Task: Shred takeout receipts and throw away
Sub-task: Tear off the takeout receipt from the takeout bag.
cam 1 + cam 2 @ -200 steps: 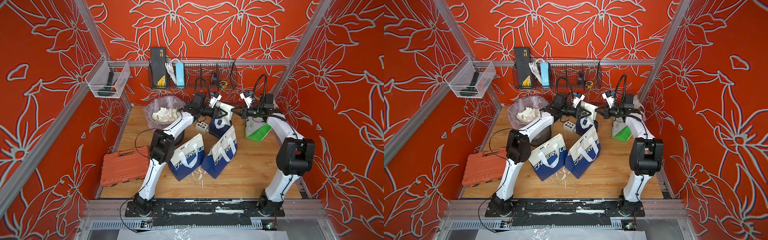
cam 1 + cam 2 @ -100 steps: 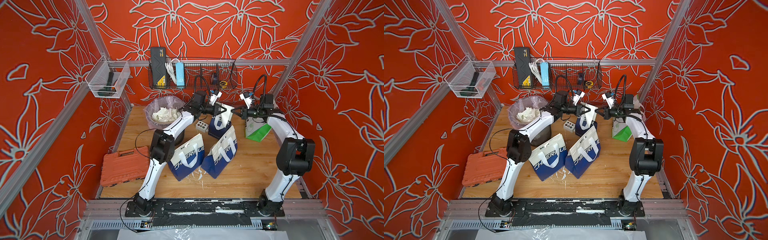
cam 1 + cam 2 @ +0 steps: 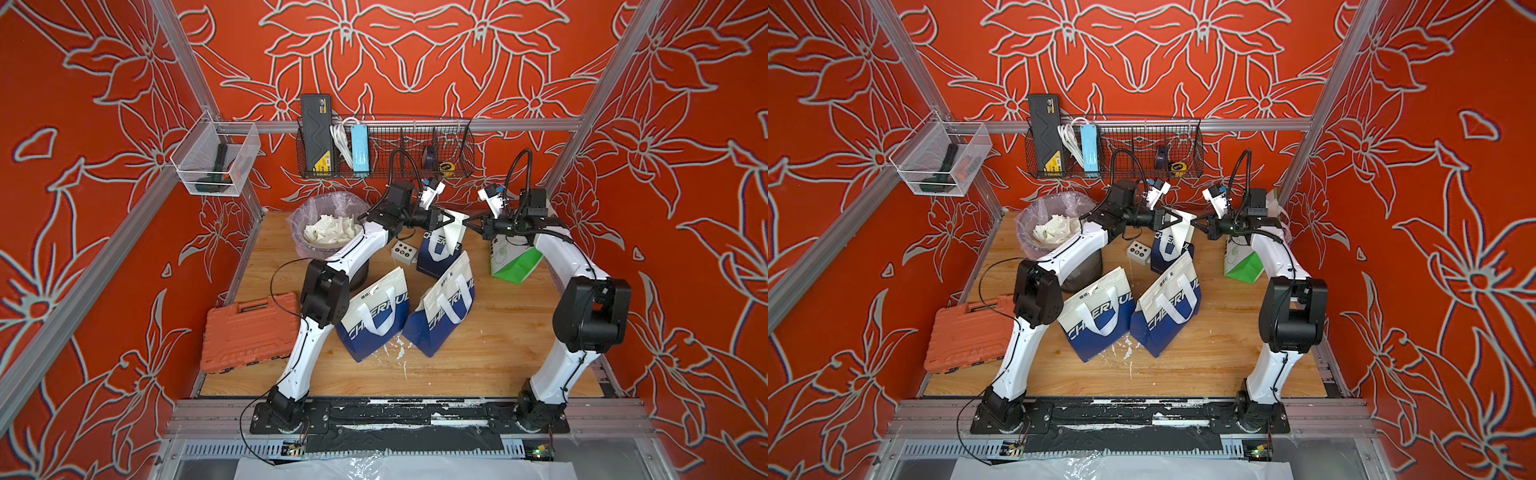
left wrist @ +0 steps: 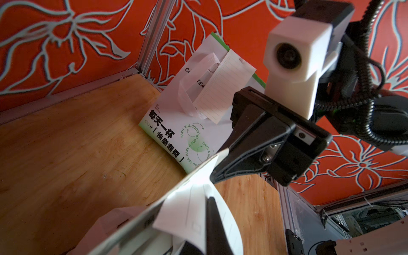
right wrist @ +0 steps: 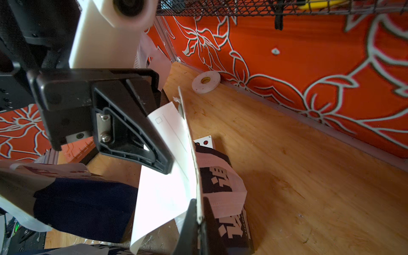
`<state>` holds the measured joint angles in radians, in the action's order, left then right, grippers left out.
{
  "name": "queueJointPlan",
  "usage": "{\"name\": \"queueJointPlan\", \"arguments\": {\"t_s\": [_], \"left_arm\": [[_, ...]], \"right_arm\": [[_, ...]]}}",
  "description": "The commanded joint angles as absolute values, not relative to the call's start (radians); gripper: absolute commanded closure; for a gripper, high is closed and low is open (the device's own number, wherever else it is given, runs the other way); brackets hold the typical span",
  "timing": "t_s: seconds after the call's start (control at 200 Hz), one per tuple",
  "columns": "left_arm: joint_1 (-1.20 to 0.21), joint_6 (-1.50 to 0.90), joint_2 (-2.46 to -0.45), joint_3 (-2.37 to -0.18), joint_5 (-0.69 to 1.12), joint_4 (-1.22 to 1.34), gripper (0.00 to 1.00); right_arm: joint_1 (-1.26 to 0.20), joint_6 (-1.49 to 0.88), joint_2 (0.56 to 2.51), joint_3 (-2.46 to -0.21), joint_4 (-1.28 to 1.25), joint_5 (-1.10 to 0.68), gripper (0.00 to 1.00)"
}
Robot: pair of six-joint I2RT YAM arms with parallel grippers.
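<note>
the two arms meet at the back of the wooden worktop, above the rear cherrul bag. between them hangs one takeout receipt, a thin white slip with faint grey lines. the left gripper has its jaws closed tight on one side of the slip. the right gripper has its jaws closed tight on the rear bag's rim beside it, so the two tips are very near each other with only paper between.

in the left wrist view this receipt bends over the dark fingers, and the right gripper holds the bag's rim beside it. in the right wrist view the slip curls down from the left gripper.

a second receipt lies against the face of the white-and-green tea bag, partly under its ribbon handle; this bag stands near the right wall.

two front cherrul bags stand just beside each other, nearer the arm bases, with small white paper bits on the wood before them. the bin, lined with clear plastic, is at the back left and holds white paper pieces. a grey button box sits between the bin and the rear bag. an orange tool case lies at the left edge.
</note>
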<state>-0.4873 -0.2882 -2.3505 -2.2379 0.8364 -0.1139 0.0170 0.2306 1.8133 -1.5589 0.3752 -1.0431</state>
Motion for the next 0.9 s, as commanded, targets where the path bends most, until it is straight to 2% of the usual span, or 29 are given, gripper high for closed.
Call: {"name": "queueJointPlan", "arguments": {"t_s": [0.0, 0.601, 0.896], "left_arm": [[-0.488, -0.273, -2.294, -2.275, 0.846, -0.078, 1.0], [-0.454, -0.228, -2.241, -2.275, 0.72, -0.069, 1.0], [-0.454, -0.226, -2.234, -2.275, 0.736, -0.055, 1.0]], "right_arm": [[0.012, 0.295, 1.79, -1.541, 0.449, -0.969, 1.0], [0.016, 0.29, 1.792, -1.537, 0.446, -0.954, 1.0], [0.017, 0.302, 1.79, -1.529, 0.448, -0.918, 1.0]]}}
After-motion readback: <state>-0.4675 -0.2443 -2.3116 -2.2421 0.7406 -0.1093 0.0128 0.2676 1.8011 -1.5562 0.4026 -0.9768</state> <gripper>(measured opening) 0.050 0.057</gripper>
